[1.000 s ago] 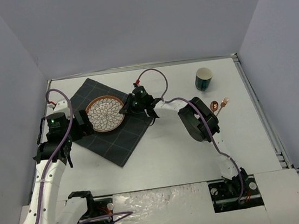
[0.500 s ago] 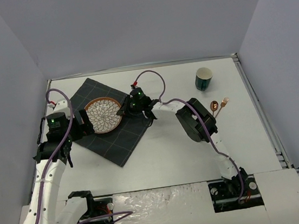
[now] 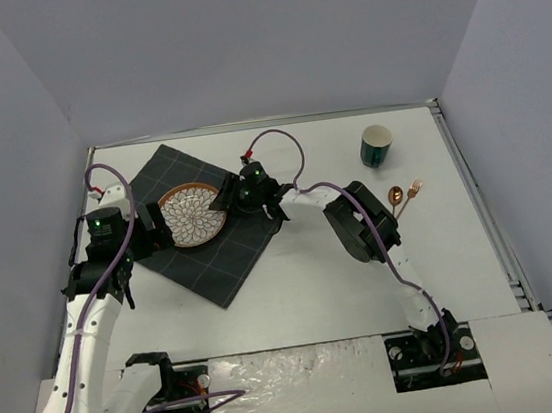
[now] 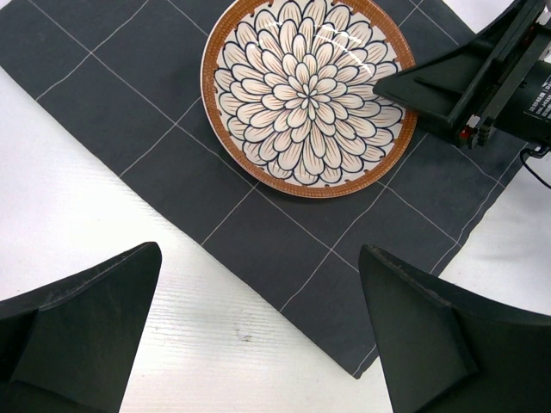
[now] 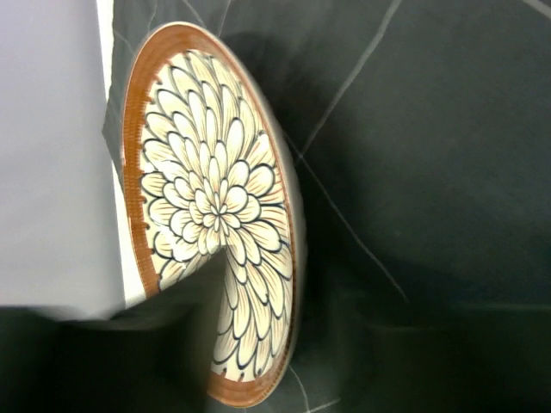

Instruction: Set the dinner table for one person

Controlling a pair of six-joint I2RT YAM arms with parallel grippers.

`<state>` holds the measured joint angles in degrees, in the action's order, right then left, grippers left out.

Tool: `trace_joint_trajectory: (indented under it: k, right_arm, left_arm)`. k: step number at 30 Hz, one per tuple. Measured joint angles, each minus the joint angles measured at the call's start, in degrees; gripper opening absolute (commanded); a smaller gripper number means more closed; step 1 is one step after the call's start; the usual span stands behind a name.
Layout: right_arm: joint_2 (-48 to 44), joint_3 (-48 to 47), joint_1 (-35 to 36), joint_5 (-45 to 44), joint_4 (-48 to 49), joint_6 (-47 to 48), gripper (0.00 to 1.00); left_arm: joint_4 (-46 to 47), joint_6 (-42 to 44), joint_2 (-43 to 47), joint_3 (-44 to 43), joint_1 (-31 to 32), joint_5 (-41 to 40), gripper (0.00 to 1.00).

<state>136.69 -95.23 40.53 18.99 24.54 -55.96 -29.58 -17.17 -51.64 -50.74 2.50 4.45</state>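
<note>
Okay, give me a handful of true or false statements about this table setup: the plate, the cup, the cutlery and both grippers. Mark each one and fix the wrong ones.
1. The plate sits on the dark checked mat. True.
2. The green cup stands on the mat beside the plate. False: it stands on the bare white table, far to the right of the mat.
3. The left gripper is open with nothing between its fingers. True.
4. The copper utensils lie on the plate. False: they lie on the table, just below the cup.
5. The right gripper is at the plate's right rim. True.
</note>
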Motion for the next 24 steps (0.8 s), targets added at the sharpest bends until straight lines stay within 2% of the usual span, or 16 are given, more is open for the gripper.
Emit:
trace_joint_trajectory:
  k: [2, 6, 11, 16, 20, 24]
  right_arm:
    - [-0.18, -0.1, 0.0, -0.22, 0.2, 0.65, 0.68]
    - [-1.34, -0.14, -0.04, -1.03, -0.63, 2.85, 0.78]
    - [-8.0, 3.62, -0.62, -5.72, -6.05, 10.05, 0.85]
    - [-21.04, 10.88, -2.49, -14.04, -11.4, 19.81, 0.91]
    - [-31.55, 15.27, -5.27, -20.31, -13.62, 27.99, 0.92]
    - [-40.84, 23.38, -10.95, -24.32, -13.96, 35.89, 0.92]
  left_arm:
    - [0.0, 0.0, 0.0, 0.0, 0.0, 0.0, 0.97]
    - [0.0, -0.02, 0.0, 0.02, 0.0, 0.0, 0.97]
    - [-0.04, 0.0, 0.02, 0.0, 0.0, 0.02, 0.97]
    - [-0.15, 0.0, 0.02, 0.0, 0.0, 0.0, 0.97]
    - [-0.2, 0.0, 0.02, 0.02, 0.0, 0.0, 0.97]
    - [-0.26, 0.0, 0.19, 0.0, 0.0, 0.0, 0.97]
